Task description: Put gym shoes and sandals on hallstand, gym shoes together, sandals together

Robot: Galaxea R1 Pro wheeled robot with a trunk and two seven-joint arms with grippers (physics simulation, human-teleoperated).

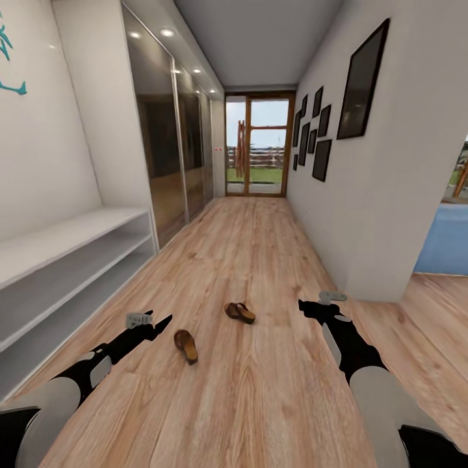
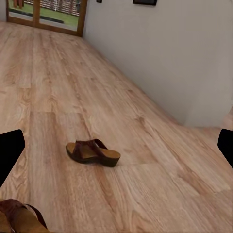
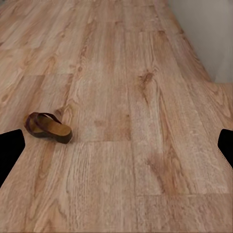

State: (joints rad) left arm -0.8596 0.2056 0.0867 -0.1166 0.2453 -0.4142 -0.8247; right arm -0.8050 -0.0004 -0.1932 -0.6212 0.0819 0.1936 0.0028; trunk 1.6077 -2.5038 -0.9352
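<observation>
Two brown sandals lie apart on the wood-plank corridor floor (image 1: 260, 260): one sandal (image 1: 240, 312) between my arms, the other sandal (image 1: 186, 345) closer to me and nearer my left arm. My left gripper (image 1: 162, 320) hovers just left of the nearer one, open and empty. My right gripper (image 1: 304, 305) hangs right of the farther one, also open and empty. The left wrist view has one sandal (image 2: 92, 153) ahead and another sandal (image 2: 19, 218) at the frame's corner, with the fingers (image 2: 9, 155) spread wide. The right wrist view shows a sandal (image 3: 48, 127) on the planks. The gym shoes are out of view.
A pale white low unit (image 1: 71, 260) with a bench top and open shelf levels runs along the left wall; I cannot tell whether it is the hallstand. Mirrored wardrobe doors (image 1: 169, 162) follow it. A white wall corner (image 1: 383, 286) stands at the right, a glass door (image 1: 257, 146) at the far end.
</observation>
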